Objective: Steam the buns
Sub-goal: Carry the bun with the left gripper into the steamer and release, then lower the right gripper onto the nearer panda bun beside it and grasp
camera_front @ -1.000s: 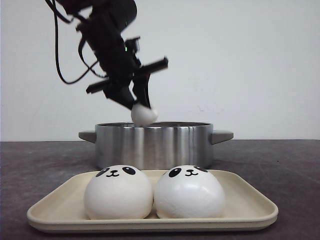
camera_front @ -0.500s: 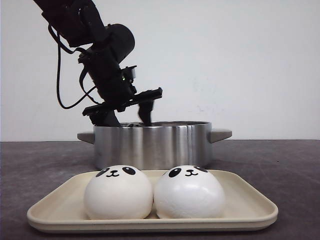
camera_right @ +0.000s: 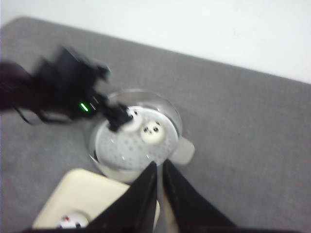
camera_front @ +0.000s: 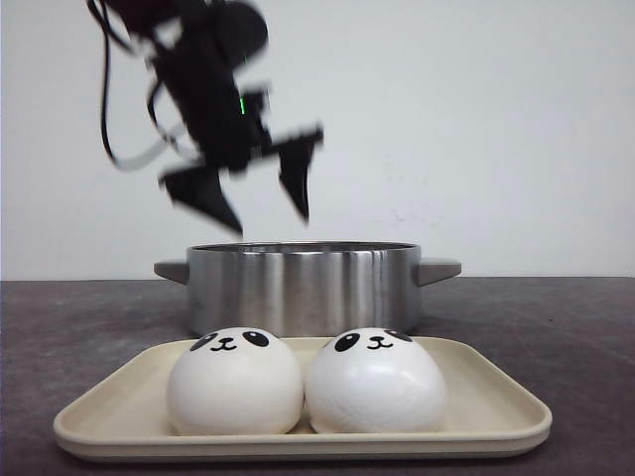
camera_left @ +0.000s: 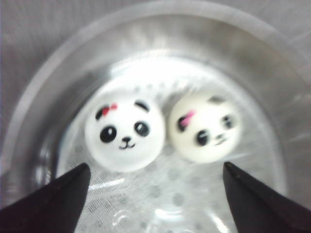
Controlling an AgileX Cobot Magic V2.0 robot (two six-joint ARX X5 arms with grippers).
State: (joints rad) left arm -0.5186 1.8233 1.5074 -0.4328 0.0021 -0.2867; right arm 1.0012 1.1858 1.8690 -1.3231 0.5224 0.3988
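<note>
Two white panda buns (camera_front: 234,382) (camera_front: 375,380) sit side by side on the cream tray (camera_front: 476,397) at the front. Behind it stands the steel pot (camera_front: 303,288). Two more buns (camera_left: 125,133) (camera_left: 204,127) lie on the perforated steamer plate inside the pot. My left gripper (camera_front: 270,220) hangs just above the pot's left half, open and empty; in the left wrist view (camera_left: 155,167) its fingers stand wide apart over the buns. My right gripper (camera_right: 160,163) is shut and empty, high above the tray and pot, out of the front view.
The pot has two side handles (camera_front: 440,269). The right wrist view shows the pot (camera_right: 170,114), two buns in it (camera_right: 151,130), the tray's corner (camera_right: 82,194) and grey tabletop (camera_right: 243,145) around them. A white wall is behind.
My left gripper carried a bun over the pot, dipped into it, then rose open and empty. The bun stayed in the pot.
</note>
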